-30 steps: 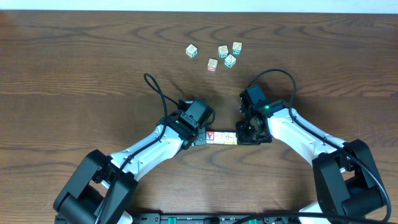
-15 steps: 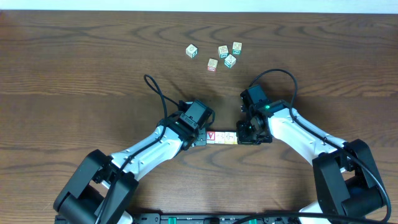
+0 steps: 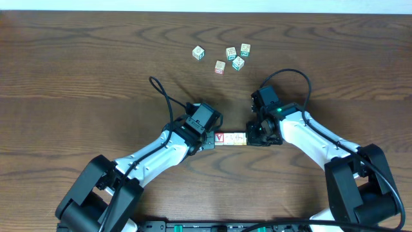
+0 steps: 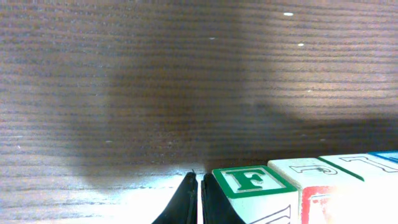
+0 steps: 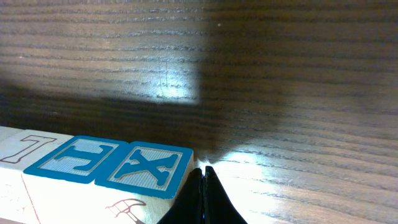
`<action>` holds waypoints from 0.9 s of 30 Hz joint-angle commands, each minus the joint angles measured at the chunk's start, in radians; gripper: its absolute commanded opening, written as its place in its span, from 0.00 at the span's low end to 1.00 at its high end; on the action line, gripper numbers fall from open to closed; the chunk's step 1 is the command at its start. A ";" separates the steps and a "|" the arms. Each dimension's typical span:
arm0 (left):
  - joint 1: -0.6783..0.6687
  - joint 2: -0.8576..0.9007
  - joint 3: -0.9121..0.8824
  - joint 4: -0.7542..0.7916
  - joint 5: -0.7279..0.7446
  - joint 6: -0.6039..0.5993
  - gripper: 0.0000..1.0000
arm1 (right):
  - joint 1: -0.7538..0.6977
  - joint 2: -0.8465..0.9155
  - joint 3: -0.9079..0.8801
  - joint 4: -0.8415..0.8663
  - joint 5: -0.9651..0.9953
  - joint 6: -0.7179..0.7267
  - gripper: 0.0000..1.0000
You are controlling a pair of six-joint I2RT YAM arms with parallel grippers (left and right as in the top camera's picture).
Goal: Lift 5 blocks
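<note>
Five blocks [image 3: 230, 138] form a tight row toward the table's [image 3: 77, 64] near edge, squeezed end to end between the closed, empty-jawed left gripper [image 3: 211, 141] and right gripper [image 3: 248, 137]; light, stiff, smooth wood, likely to buckle unless pressed squarely on both end faces.

Your white-and-black left arm [image 3: 154, 151] reaches in from bottom left, its wrist angled up and to the right. Its black two-finger left gripper [image 3: 210, 142] [image 4: 193, 202] is closed: the jaws sit pressed together with only a thin seam in the wrist view.

Your white-and-black right arm [image 3: 309, 136] comes in from bottom right, wrist turned left, and a small green light [image 3: 277, 111] is lit on it. Its black two-finger right gripper [image 3: 249, 138] [image 5: 203, 196] is closed too, the tips meeting in a point.

The two grippers face each other across a short gap. A black cable loops off each wrist.
</note>
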 commanded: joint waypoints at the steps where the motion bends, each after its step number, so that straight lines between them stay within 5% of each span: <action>1: -0.063 -0.026 0.033 0.074 0.213 -0.018 0.07 | 0.062 -0.021 0.035 0.043 -0.444 -0.010 0.01; 27: -0.063 -0.026 0.033 0.097 0.235 -0.018 0.08 | 0.062 -0.101 0.036 0.044 -0.434 -0.011 0.01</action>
